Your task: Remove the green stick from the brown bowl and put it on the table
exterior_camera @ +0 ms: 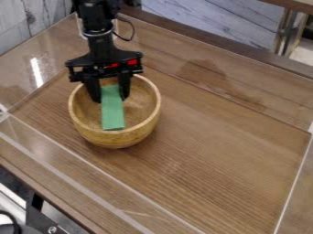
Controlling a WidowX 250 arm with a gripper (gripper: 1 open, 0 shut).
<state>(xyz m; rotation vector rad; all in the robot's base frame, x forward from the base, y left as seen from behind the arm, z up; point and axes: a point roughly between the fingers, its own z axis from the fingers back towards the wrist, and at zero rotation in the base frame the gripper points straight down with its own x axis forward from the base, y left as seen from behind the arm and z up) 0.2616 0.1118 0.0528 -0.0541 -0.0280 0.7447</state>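
The brown bowl [83,121] sits on the table [221,137] left of centre. The green stick [113,111] leans inside it, lower end on the bowl's floor near the front wall, upper end raised toward the back rim. My gripper [109,90] points straight down over the bowl's back half. Its black fingers [91,92] stand on either side of the stick's upper end and are shut on it. The stick's top edge shows between the gripper's fingers.
Clear plastic edging [15,110] runs along the table's left and front sides. A glossy patch [202,69] lies behind and to the right of the bowl. Metal furniture legs [284,37] stand beyond the far right corner.
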